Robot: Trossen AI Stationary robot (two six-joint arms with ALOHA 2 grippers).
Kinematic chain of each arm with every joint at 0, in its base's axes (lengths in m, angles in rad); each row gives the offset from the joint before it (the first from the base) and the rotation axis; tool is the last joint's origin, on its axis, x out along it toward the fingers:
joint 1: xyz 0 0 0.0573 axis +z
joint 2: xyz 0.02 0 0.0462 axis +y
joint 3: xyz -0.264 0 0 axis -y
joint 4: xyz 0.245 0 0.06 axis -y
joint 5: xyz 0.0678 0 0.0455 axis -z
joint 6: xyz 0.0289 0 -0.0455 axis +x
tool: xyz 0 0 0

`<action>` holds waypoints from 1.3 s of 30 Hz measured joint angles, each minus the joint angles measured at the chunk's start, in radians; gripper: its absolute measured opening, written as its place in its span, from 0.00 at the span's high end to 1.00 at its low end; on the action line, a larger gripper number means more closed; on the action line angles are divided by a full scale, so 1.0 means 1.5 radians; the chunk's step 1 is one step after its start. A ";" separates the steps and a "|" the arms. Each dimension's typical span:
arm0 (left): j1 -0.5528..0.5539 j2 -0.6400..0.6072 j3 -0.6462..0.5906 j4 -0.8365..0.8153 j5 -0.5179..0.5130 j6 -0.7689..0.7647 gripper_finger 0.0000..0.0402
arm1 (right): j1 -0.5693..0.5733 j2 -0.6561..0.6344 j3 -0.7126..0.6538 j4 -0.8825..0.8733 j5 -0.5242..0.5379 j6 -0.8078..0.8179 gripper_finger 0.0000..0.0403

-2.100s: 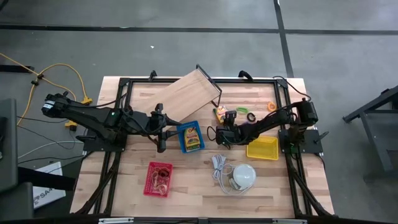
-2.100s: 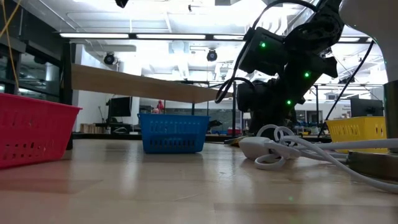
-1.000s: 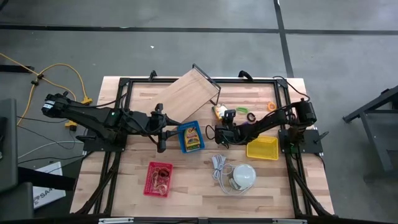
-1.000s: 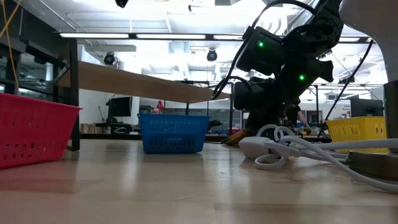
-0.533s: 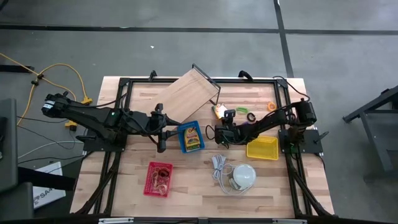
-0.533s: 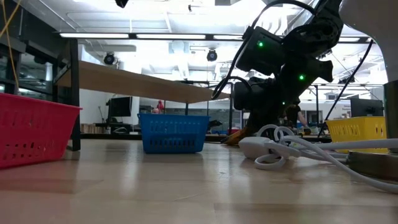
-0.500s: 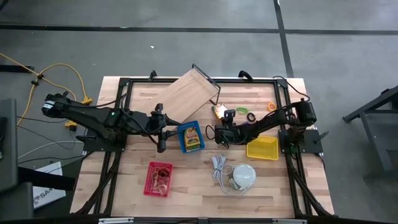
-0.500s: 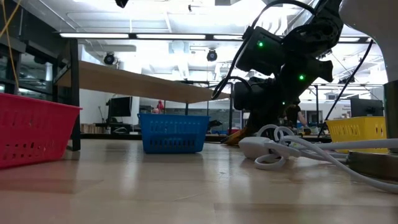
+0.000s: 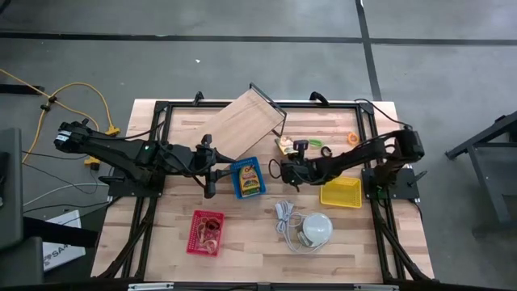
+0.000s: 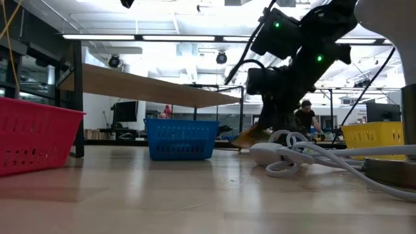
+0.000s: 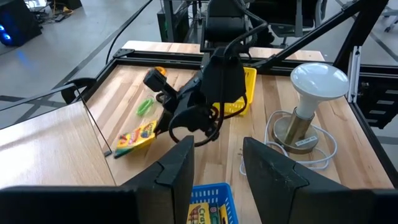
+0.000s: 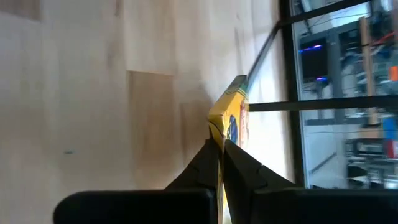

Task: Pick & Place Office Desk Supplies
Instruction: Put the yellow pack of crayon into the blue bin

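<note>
Right end effector [image 12: 220, 144] has clamped and lifted the packet [image 12: 229, 118].

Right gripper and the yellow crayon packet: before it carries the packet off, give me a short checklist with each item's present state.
1. Right gripper shut on the yellow crayon packet: ok, fingers pinch its edge.
2. Packet clear of the table: not ok, in the left wrist view one end appears still down on the wood.
3. Left gripper out of the way: ok, open, hovering above the blue basket.
4. Blue basket has room: cannot tell, one packet already inside.
5. Lamp cord clear of the right arm: ok.
</note>
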 joint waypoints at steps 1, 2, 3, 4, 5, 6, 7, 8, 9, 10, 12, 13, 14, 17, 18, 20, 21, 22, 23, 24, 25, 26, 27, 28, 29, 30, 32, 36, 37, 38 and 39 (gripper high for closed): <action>0.000 0.000 0.000 0.000 0.000 0.000 0.67 | 0.000 -0.007 0.000 -0.013 -0.010 0.006 0.99; 0.000 0.000 0.000 0.001 0.000 0.000 0.67 | 0.001 -0.014 -0.001 -0.022 -0.020 0.010 0.99; 0.000 0.000 0.000 0.000 0.000 0.000 0.67 | 0.000 -0.020 -0.001 -0.028 -0.033 0.015 0.99; 0.000 0.000 0.000 0.000 0.000 0.000 0.67 | 0.000 -0.027 -0.001 -0.033 -0.044 0.021 0.99; 0.000 0.000 0.000 0.000 0.000 0.000 0.67 | 0.000 -0.034 -0.001 -0.041 -0.053 0.026 0.99; 0.000 0.000 0.000 0.000 0.000 0.000 0.67 | 0.000 -0.038 0.000 -0.049 -0.061 0.028 0.99; 0.000 0.000 0.000 0.000 0.000 0.000 0.67 | 0.002 -0.038 0.000 -0.053 -0.066 0.028 0.99; 0.000 0.000 0.000 0.000 0.000 0.000 0.67 | 0.004 -0.038 0.000 -0.053 -0.071 0.028 0.99; 0.000 0.000 0.000 0.000 0.000 0.000 0.67 | 0.006 -0.038 0.000 -0.055 -0.077 0.027 0.99; 0.000 0.000 0.000 0.000 0.000 0.000 0.67 | 0.009 -0.039 0.000 -0.059 -0.084 0.026 0.99; 0.000 0.000 0.000 0.000 0.000 0.000 0.67 | 0.010 -0.046 -0.001 -0.060 -0.098 0.023 0.99; 0.000 0.000 0.000 0.000 0.000 0.000 0.67 | 0.011 -0.048 0.000 -0.059 -0.105 0.021 0.99; 0.000 0.000 0.000 0.000 0.000 0.000 0.67 | 0.014 -0.048 0.000 -0.058 -0.110 0.019 0.99; 0.000 0.000 0.000 0.000 0.000 0.000 0.67 | 0.019 -0.057 0.002 -0.071 -0.123 0.016 0.99; 0.000 0.000 0.000 0.001 0.000 0.000 0.67 | 0.018 -0.059 0.007 -0.070 -0.125 0.017 0.99; 0.000 0.000 0.000 0.000 0.000 0.000 0.67 | 0.018 -0.059 0.015 -0.068 -0.131 0.019 0.99; 0.000 0.000 0.000 0.001 0.000 0.000 0.67 | 0.018 -0.059 0.016 -0.075 -0.137 0.021 0.99; 0.000 0.000 0.000 0.000 0.000 0.000 0.67 | 0.017 -0.058 0.017 -0.079 -0.141 0.022 0.99; 0.000 0.000 0.000 0.000 0.000 0.000 0.67 | 0.014 -0.058 0.017 -0.078 -0.146 0.022 0.99; 0.000 0.000 0.000 0.000 0.000 0.000 0.67 | 0.013 -0.058 0.018 -0.076 -0.147 0.022 0.99; 0.000 0.000 0.000 0.000 0.000 0.000 0.67 | 0.012 -0.058 0.018 -0.075 -0.147 0.022 0.99; 0.000 0.000 0.000 0.000 0.000 0.000 0.67 | 0.011 -0.058 0.018 -0.076 -0.147 0.023 0.99; 0.000 0.000 0.000 0.000 0.000 0.000 0.67 | 0.011 -0.058 0.018 -0.077 -0.146 0.023 0.99; 0.000 0.000 0.000 0.000 0.000 0.000 0.67 | 0.011 -0.058 0.018 -0.077 -0.146 0.023 0.99; 0.000 0.000 0.000 0.000 0.000 0.000 0.67 | 0.012 -0.058 0.018 -0.077 -0.147 0.023 0.99; 0.000 0.000 0.000 0.000 0.000 0.000 0.67 | 0.012 -0.058 0.018 -0.077 -0.147 0.024 0.99; 0.000 0.000 0.000 0.000 0.000 0.000 0.67 | 0.012 -0.058 0.018 -0.077 -0.147 0.024 0.99; 0.000 0.000 0.000 0.000 0.000 0.000 0.67 | 0.012 -0.058 0.018 -0.077 -0.147 0.024 0.99; 0.000 0.000 0.000 0.000 0.000 0.000 0.67 | 0.012 -0.058 0.018 -0.077 -0.147 0.025 0.99; 0.000 0.000 0.000 0.000 0.000 0.000 0.67 | 0.012 -0.058 0.018 -0.077 -0.147 0.026 0.99; 0.000 0.000 0.000 0.000 0.000 0.000 0.67 | 0.012 -0.058 0.018 -0.077 -0.147 0.026 0.99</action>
